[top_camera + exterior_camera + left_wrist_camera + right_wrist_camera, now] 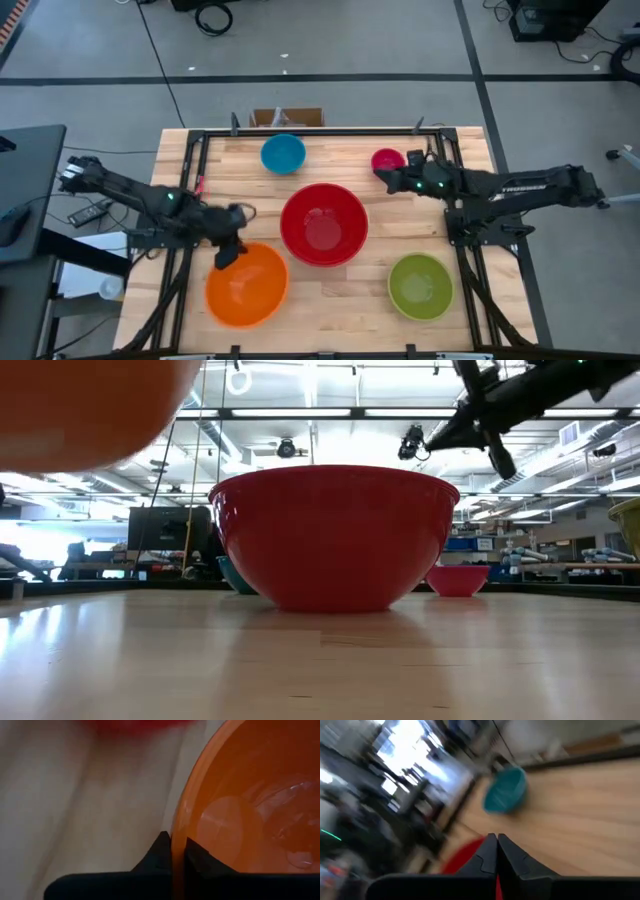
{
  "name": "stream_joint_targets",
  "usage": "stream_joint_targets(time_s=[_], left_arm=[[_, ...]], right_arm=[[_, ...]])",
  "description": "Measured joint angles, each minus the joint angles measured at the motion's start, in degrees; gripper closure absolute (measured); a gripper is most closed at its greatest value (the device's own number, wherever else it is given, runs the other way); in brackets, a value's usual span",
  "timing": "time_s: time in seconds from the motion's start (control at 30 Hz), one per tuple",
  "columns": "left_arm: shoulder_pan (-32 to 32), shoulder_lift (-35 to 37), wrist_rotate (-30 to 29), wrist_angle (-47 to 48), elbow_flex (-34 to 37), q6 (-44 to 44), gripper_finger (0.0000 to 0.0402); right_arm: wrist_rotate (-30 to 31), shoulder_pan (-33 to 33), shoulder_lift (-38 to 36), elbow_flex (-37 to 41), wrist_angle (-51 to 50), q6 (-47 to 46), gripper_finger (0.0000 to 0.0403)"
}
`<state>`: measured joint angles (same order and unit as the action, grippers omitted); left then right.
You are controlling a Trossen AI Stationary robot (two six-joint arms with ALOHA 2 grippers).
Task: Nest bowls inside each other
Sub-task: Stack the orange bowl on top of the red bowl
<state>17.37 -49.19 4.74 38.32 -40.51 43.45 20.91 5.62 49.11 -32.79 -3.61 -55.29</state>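
In the low view the orange bowl hangs above the near left of the table, with my left gripper shut on its rim. The big red bowl stands on its base at the table's middle. On their bases too are the blue bowl at the far side, the pink bowl at the far right and the green bowl at the near right. My right gripper hovers shut beside the pink bowl, holding nothing. My left gripper pinches the orange bowl's rim on the bowl's far-left side, with one finger inside the bowl and the other finger outside it. The fingers slant down from the table's left. The bowl is lifted clear of the table, its opening up.
A black frame runs along the table's far edge and down both sides. Bare wood lies between the red bowl and the near edge. A cardboard box stands just beyond the far edge.
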Motion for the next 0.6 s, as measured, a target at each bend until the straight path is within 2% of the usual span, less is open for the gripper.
stream_joint_targets(time_s=[0.13,0.27,0.43,0.6], left_arm=[[-6.5,-1.9,-6.2,7.4,-11.9,-7.3,0.0395],[-15.4,-7.1,-11.8,6.6,-19.6,-10.7,0.0395],[-24.1,-20.4,-9.4,0.1,-24.0,-16.9,0.0395],[-27.6,-33.3,-6.1,-1.5,-28.9,-20.6,0.0395]], right_arm=[[-4.3,3.4,1.8,-8.0,-19.8,3.4,0.0364],[-8.2,5.8,3.8,-15.6,-31.7,10.8,0.0323],[-10.5,7.5,7.5,-24.7,-46.9,15.6,0.0277],[-10.7,8.4,10.3,-28.9,-60.0,16.5,0.0260]])
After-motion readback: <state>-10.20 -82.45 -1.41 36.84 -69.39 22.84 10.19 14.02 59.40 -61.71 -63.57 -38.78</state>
